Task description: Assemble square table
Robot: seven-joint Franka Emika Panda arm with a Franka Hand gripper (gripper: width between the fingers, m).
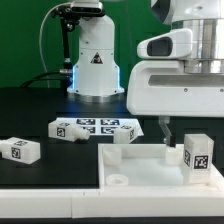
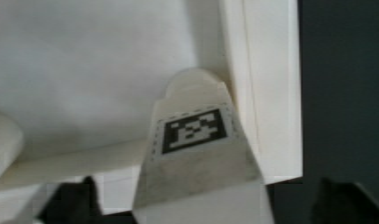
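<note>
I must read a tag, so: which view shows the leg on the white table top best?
The wrist view: the leg is large and central, with its tag facing the camera. The exterior view shows that leg small, standing on the table top.

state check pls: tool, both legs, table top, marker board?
Tool: open, astride the standing leg, gap either side.
Standing leg: upright on the table top by its rim, not gripped; seated or not, cannot tell.
Loose leg: lying apart from the top, at the exterior view's left.
Table top: flat; corner socket empty.
Marker board: lying flat.
</note>
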